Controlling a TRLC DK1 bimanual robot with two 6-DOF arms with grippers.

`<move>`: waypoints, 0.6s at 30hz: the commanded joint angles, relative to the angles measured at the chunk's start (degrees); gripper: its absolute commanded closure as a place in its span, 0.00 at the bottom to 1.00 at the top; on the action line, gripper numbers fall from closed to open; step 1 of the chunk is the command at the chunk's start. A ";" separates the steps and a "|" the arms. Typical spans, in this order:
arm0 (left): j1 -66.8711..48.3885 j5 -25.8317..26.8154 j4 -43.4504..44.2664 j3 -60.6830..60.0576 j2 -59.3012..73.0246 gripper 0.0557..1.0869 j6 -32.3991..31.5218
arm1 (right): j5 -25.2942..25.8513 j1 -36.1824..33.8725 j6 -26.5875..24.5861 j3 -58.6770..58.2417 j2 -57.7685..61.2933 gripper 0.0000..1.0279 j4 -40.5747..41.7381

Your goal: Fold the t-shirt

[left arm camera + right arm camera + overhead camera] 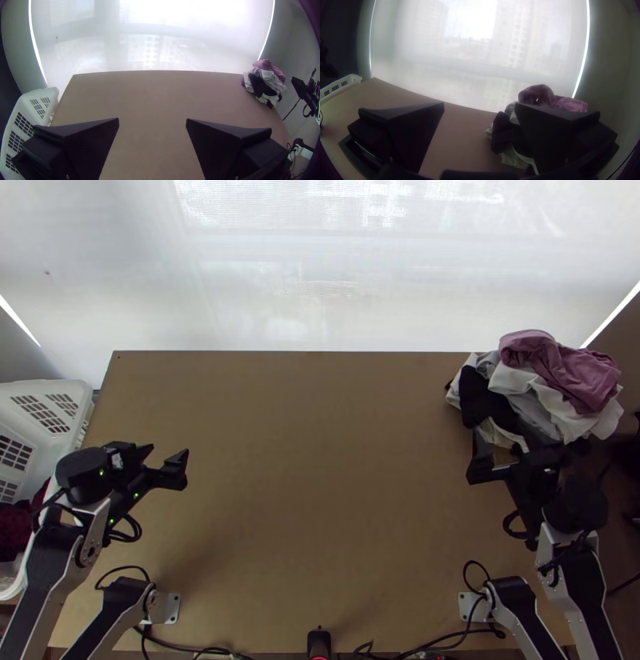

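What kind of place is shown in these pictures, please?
Probably a room set up for robot laundry-folding work: two robot arms stand at a wooden table, a pile of clothes lies on its far right corner, and a white plastic laundry basket stands at the left.

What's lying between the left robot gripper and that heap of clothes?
Just a bare stretch of wooden tabletop between the left gripper and the heap of clothes, as the top view shows.
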 commanded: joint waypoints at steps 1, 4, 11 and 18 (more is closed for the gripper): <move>0.61 -5.84 5.37 -11.19 -12.42 0.05 3.04 | 1.95 3.79 0.08 -9.57 -13.62 0.04 -1.57; 0.70 -6.02 6.16 -14.97 -18.22 0.05 4.10 | 1.95 3.88 -0.01 -14.76 -27.07 0.04 -2.37; 5.09 -5.93 6.33 -22.09 -38.43 0.05 4.54 | 3.70 0.54 2.89 -19.59 -31.29 0.04 2.12; 7.55 -5.93 9.41 -29.38 -39.31 0.05 4.80 | 3.62 6.52 5.18 -26.89 -31.20 0.04 3.35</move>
